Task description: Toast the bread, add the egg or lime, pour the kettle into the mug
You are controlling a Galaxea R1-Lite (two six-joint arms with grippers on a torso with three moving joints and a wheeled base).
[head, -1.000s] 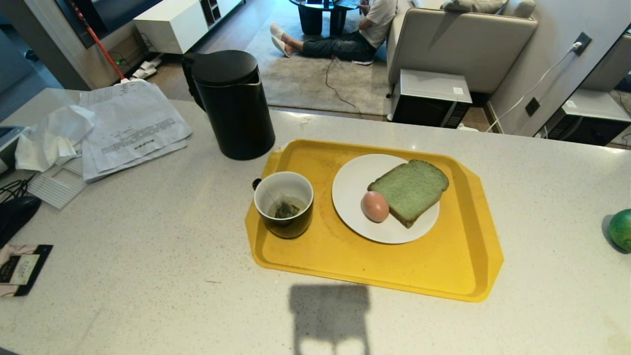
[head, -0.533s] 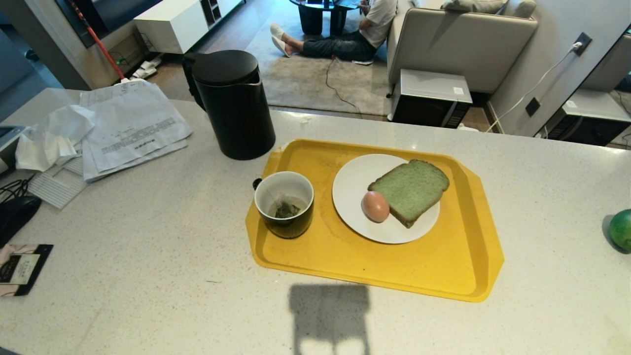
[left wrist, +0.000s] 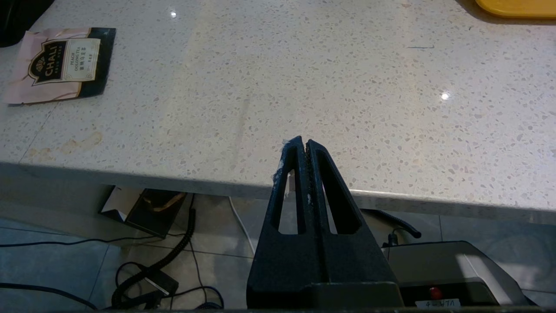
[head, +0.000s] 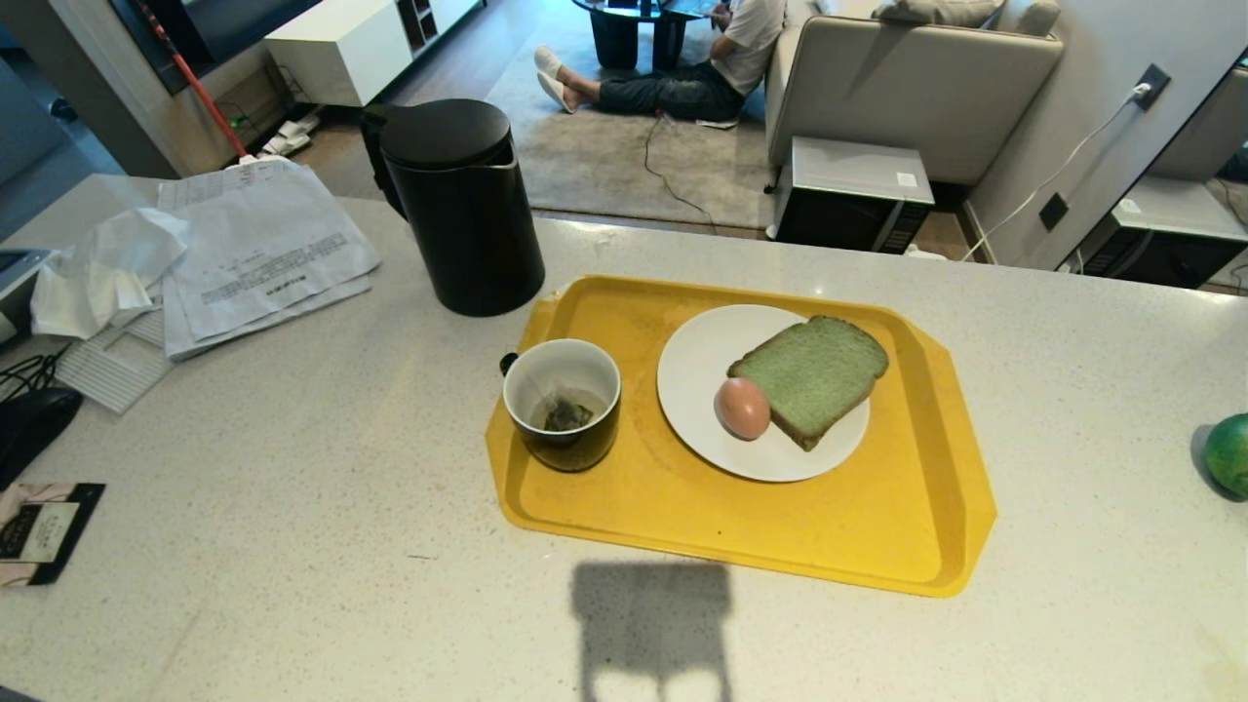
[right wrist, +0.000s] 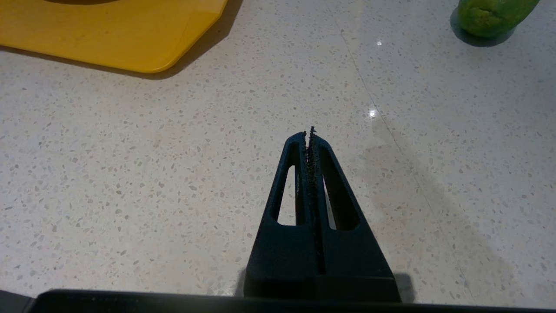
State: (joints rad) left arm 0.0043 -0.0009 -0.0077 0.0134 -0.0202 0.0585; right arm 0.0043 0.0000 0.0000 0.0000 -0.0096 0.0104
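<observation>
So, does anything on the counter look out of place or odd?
The pale green bread slice overhangs the white plate's rim, and the glossy green lime sits alone, far from the yellow tray.

Speckled, polished stone-look tabletop (head: 292, 468); smooth yellow plastic tray (head: 907, 546); glossy white plate (head: 697, 366); matt black kettle (head: 463, 210); glossy dark mug (head: 565, 405); porous-crumbed bread (head: 811, 375); smooth-shelled egg (head: 743, 408); creased printed papers (head: 258, 253).

yellow tray (head: 936, 546), white plate (head: 697, 356), papers (head: 258, 249), tea packet (head: 44, 531)
</observation>
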